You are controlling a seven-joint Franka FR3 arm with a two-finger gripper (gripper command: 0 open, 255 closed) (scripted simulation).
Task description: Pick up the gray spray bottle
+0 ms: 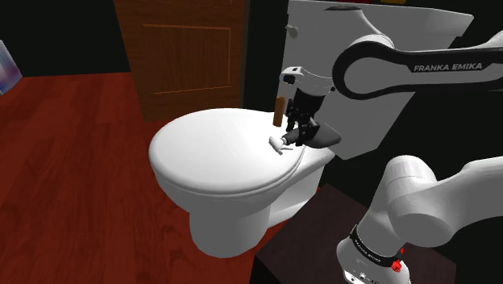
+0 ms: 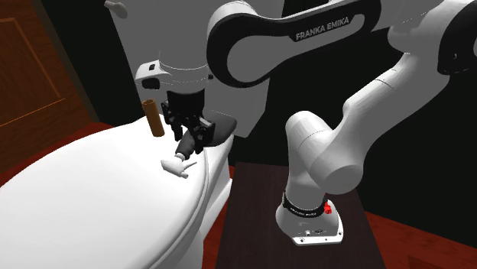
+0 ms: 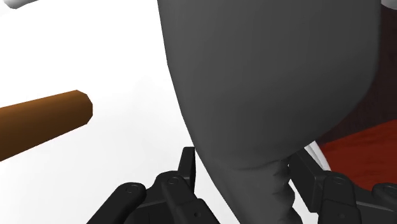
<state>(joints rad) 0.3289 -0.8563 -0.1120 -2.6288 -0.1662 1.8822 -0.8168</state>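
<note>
The gray spray bottle (image 3: 267, 83) lies on its side at the rear of the white toilet lid (image 1: 218, 153), close to the tank (image 1: 363, 24), with its pale nozzle head (white against the dark body) pointing out over the lid. The black gripper (image 3: 245, 165) comes down from above and straddles the bottle's narrow neck, one open finger on each side. A brown cylinder (image 1: 278, 111) stands upright on the lid just beside the gripper. The arm reaches over from its dark stand (image 1: 314, 242), beside the toilet on the red floor (image 1: 72, 161).
</note>
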